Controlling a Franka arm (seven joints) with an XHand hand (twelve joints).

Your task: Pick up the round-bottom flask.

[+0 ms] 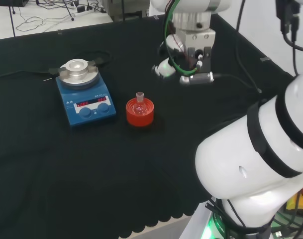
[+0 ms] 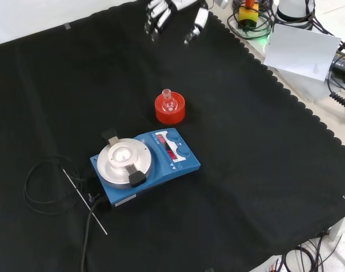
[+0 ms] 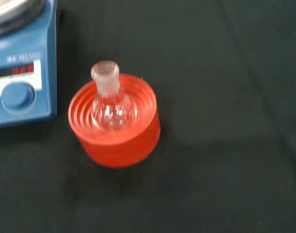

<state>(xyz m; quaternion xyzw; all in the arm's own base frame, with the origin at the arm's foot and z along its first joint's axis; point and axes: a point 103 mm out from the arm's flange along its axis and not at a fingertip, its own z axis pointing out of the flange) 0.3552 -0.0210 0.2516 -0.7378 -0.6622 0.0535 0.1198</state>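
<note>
1. The round-bottom flask (image 1: 139, 103) sits upright in its red ribbed stand (image 1: 140, 113), bulb down in the stand's recess and neck pointing up. In the wrist view the flask (image 3: 109, 104) is clear glass, and I see no liquid in the bulb.
2. The stand rests on the black cloth (image 1: 91, 169), just beside the blue stirrer plate (image 1: 84, 97); in the head view it lies to the plate's right, in the front view just beyond it. They are close, but they do not touch.
3. The plate's round metal top (image 2: 122, 162) carries no vessel.
4. My hand (image 2: 161, 14) hangs above the cloth at the front view's top edge, well apart from the flask, fingers relaxed and pointing downward, empty.
5. A thin rod (image 2: 84, 200) and a looped black cable (image 2: 39, 190) lie on the cloth near the plate.
</note>
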